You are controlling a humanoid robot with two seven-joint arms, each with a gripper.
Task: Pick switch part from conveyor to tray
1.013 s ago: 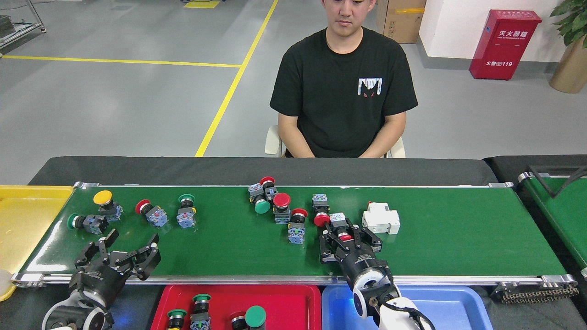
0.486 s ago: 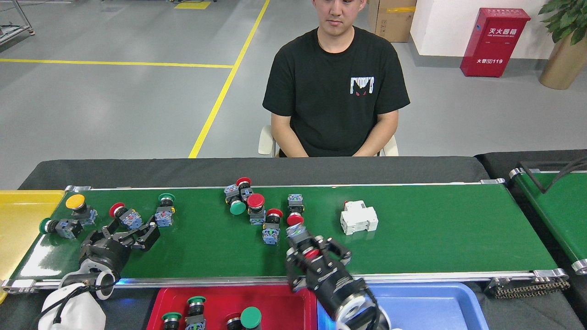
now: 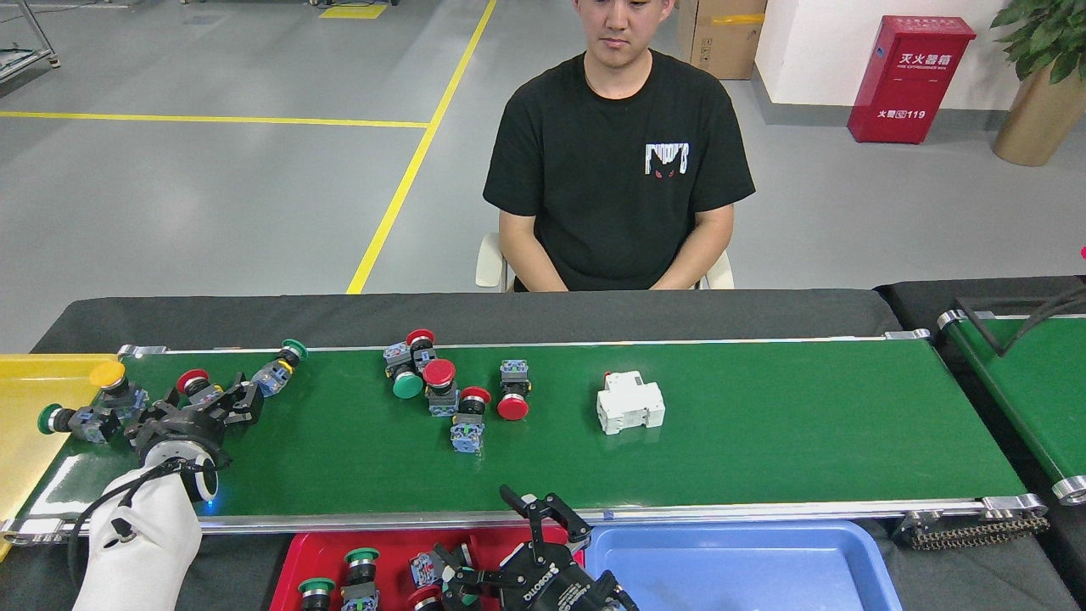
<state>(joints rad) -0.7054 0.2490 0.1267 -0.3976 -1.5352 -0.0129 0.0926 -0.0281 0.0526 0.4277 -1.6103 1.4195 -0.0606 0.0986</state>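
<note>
Nine switches [image 3: 442,383] and one white breaker [image 3: 630,402] lie on the green conveyor [image 3: 764,441]. The left gripper [image 3: 222,404] closes on a red switch [image 3: 194,382]. The right gripper [image 3: 496,552] hangs wide over the red tray [image 3: 293,564]; grey floor [image 3: 212,195] behind.

Matt belt, shiny plastics, bright metal rails.
Long dark-green conveyor belt [image 3: 764,424]: smooth rubbery sheet, faint sheen at left end; silver aluminium side rail [image 3: 764,509] brushed, reflective. Red tray [image 3: 382,547] and blue tray [image 3: 764,560]: glossy moulded plastic. White boxy switch unit [image 3: 629,403]: matt plastic. Black table covering [image 3: 475,316]: dull, cloth-like.
</note>
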